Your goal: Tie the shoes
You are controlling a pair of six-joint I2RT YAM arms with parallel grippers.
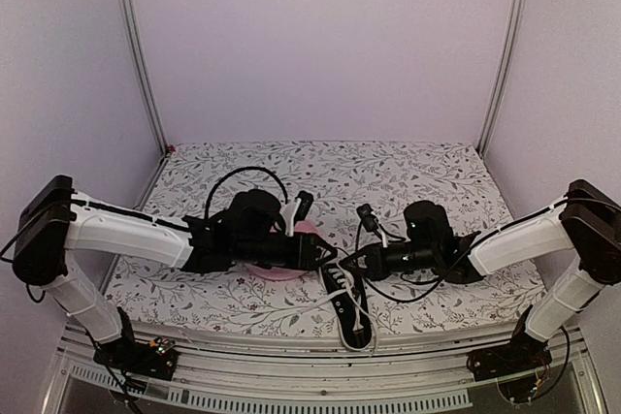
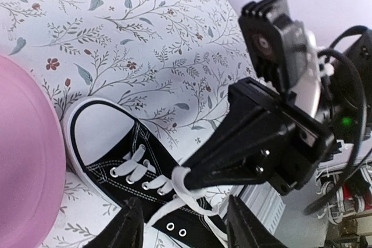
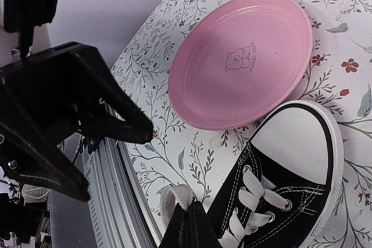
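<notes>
The black sneaker (image 1: 349,309) with white toe cap lies near the table's front edge, toe pointing away from the arms. My right gripper (image 3: 190,212) is shut on a loop of white lace (image 3: 174,197), held up just beside the shoe (image 3: 290,190). In the left wrist view that loop (image 2: 179,179) wraps round the tip of the right gripper (image 2: 190,179) above the eyelets. My left gripper (image 2: 186,226) stands open over the shoe (image 2: 128,169), its fingers either side of the loop and clear of it. From above, both grippers (image 1: 330,257) (image 1: 353,261) meet over the toe.
A pink plate (image 3: 244,56) lies on the floral cloth right beside the toe, partly under the left arm (image 1: 272,270). The metal rail of the table's front edge (image 3: 107,172) runs close to the shoe's near side. Black cables hang from both wrists.
</notes>
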